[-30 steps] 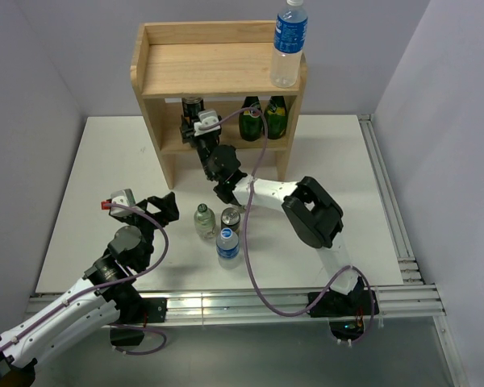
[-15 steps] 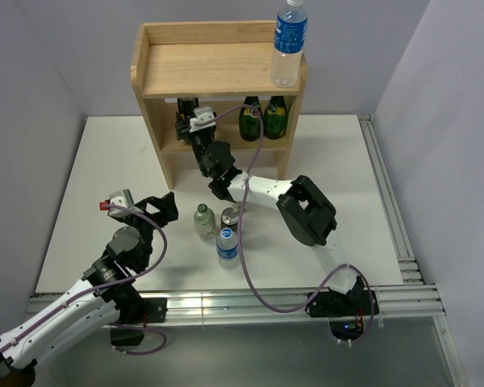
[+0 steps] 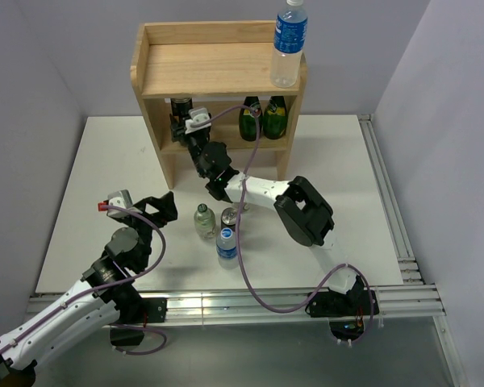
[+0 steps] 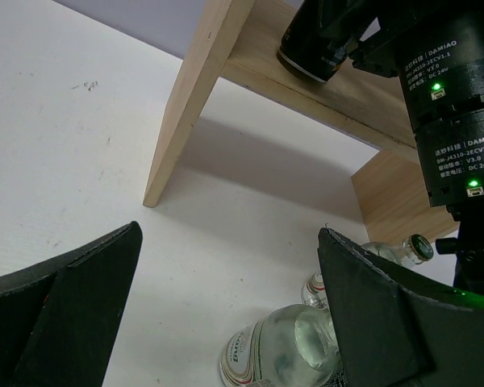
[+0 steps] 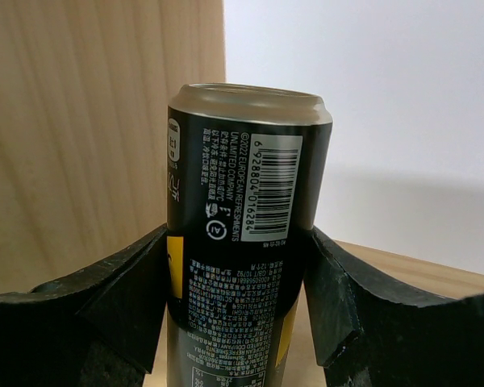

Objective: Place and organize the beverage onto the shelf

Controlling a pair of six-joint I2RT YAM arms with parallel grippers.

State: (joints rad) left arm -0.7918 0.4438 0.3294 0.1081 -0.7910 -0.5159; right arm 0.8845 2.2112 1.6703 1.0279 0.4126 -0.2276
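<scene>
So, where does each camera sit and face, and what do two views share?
Top external: high behind the robot, looking down on shelf, left arm, right arm.
Left wrist: low, facing the shelf's leg; the open left tool shows.
Right wrist: facing the black can gripped by the right tool.
Shared: that can, in all three.

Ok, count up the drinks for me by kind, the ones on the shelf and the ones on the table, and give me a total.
Clear plastic blue-labelled water bottles: 2
Dark cans with silver tops: 2
Dark green glass bottles: 2
Small clear glass bottles: 2
Total: 8
</scene>
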